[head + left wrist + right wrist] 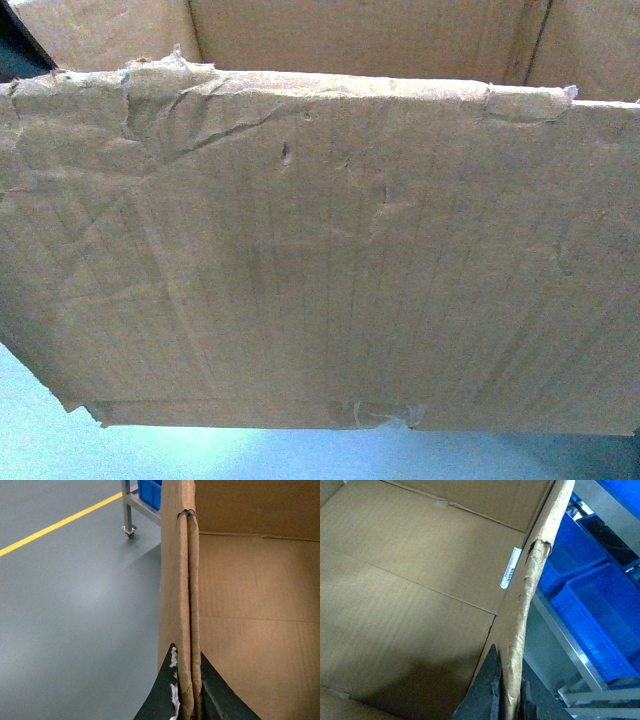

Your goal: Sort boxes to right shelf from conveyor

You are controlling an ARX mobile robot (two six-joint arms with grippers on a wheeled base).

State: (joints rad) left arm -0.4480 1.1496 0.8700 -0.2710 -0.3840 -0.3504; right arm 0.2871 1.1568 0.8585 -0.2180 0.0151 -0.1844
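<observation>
Both arms are raised at the sides of the large brown corrugated cardboard box (320, 280), which hangs off the floor and fills the head view. The left gripper (186, 690) pinches the box's ragged left wall between its dark fingers – grey floor (75, 610) lies open beside it. The right gripper (507, 690) pinches the torn right wall, close to blue plastic bins (600, 615) on a silver metal rack (570, 650).
</observation>
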